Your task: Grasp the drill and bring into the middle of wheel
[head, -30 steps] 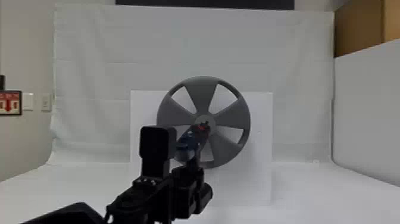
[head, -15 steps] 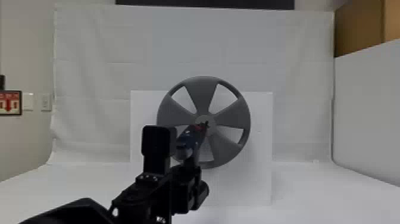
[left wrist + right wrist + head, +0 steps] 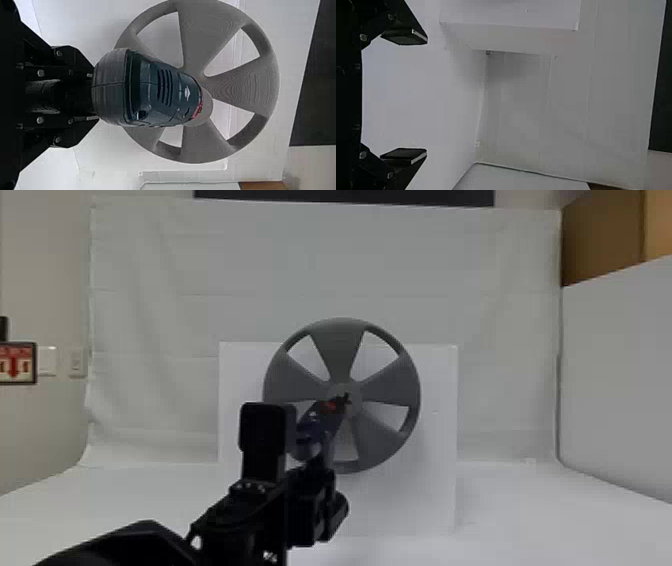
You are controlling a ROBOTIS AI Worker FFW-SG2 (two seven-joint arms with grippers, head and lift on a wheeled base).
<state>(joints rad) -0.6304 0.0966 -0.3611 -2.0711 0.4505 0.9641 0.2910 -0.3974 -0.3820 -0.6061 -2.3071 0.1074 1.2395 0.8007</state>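
In the head view the left arm (image 3: 145, 542) comes in from the bottom edge at seven o'clock and slants toward the middle, with an upright black block (image 3: 262, 440) standing above its wrist. The left gripper (image 3: 312, 490) is between six and seven o'clock from the wheel's hub, its fingers closed round the lower part of the drill (image 3: 316, 427). The drill is held up before the wheel (image 3: 340, 345), its body running from about seven o'clock toward the hub (image 3: 355, 392). Its dark tip overlaps the hub; whether they touch, I cannot tell.

The head view has the drill's nose and the red patch near it; the left wrist view gives the back instead: a rounded grey part, a dark teal shell with slots, and a bit of red, all in front of the wheel and partly covering the hub. The fingertips there are hidden behind the drill.

In the right wrist view the right gripper (image 3: 404, 97) has its fingers spread wide with nothing between them. The wheel stands upright against a white box (image 3: 425, 500) on the white bench (image 3: 530, 520).
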